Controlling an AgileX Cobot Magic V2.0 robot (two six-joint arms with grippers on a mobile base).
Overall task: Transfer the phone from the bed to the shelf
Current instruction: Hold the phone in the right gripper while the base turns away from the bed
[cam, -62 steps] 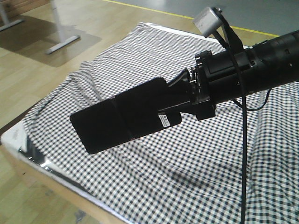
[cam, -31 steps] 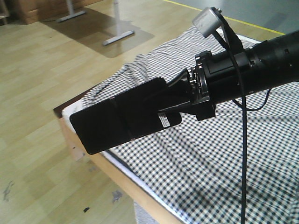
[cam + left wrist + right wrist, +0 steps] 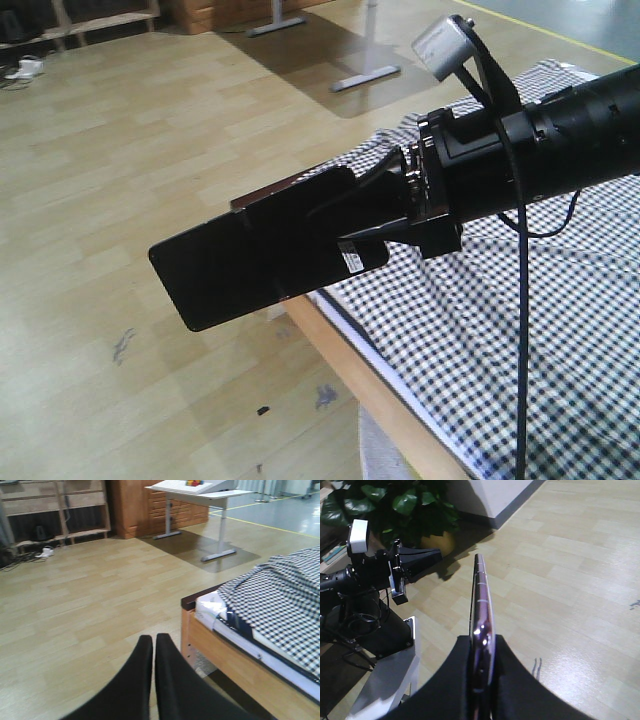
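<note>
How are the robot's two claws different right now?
The right gripper is shut on the phone; the left gripper is shut on nothing, fingers nearly touching. The right gripper points over bare floor; the left gripper has the bed beside it. Both have black fingers.

One phone (image 3: 215, 270). One bed (image 3: 520, 330). One shelf (image 3: 80, 501). One white-topped worktop (image 3: 200, 490). One brown wooden cabinet (image 3: 135, 510). One potted plant (image 3: 395, 505). Two robot arms: right arm (image 3: 560, 140), left arm (image 3: 340, 577), one pair of jaws each. Two wrist cameras: right-arm camera (image 3: 440, 45), left-arm camera (image 3: 358, 532).
</note>
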